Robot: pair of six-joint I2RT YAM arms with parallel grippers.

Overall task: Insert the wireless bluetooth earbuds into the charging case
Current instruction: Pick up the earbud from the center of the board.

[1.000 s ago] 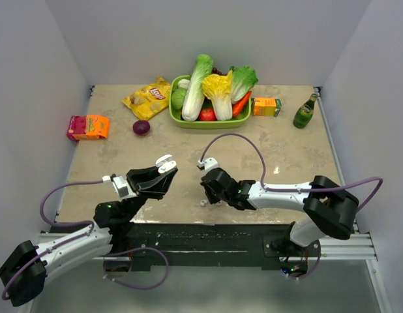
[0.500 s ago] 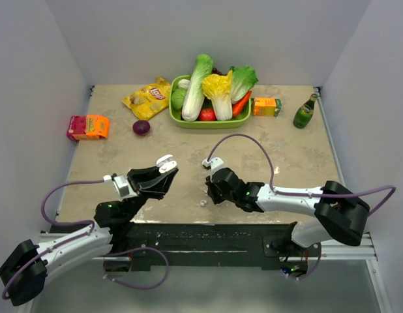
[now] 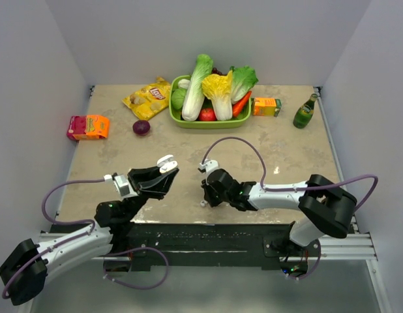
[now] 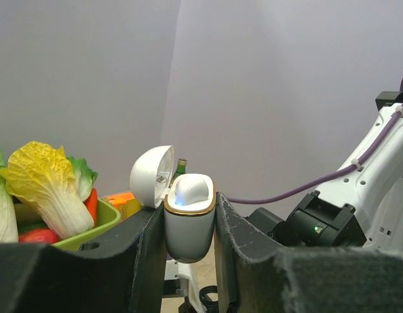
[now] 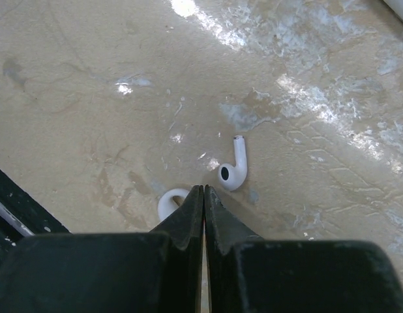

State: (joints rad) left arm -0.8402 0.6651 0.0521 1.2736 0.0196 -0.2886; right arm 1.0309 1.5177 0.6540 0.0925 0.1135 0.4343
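Note:
My left gripper [image 3: 164,171] is shut on the white charging case [image 4: 188,225] and holds it upright above the table with its lid [image 4: 151,176] open. No earbud sits in the case. In the right wrist view two loose white earbuds lie on the table. One earbud [image 5: 233,171] lies just beyond my right gripper's tips. The other earbud [image 5: 167,201] lies against the left finger, partly hidden by it. My right gripper [image 5: 203,190] is shut with nothing between its jaws, low over the table. In the top view the loose buds show as a white speck [image 3: 203,203] under it.
A green basket [image 3: 177,119] of vegetables stands at the back middle. A chip bag [image 3: 148,98], a purple onion [image 3: 141,127] and a pink and orange pack [image 3: 88,126] are at the back left. A juice box [image 3: 267,106] and a green bottle [image 3: 305,112] are at the back right.
My right gripper shifted a little right and then back left, staying low over the loose earbuds. The left arm and the case have not moved.

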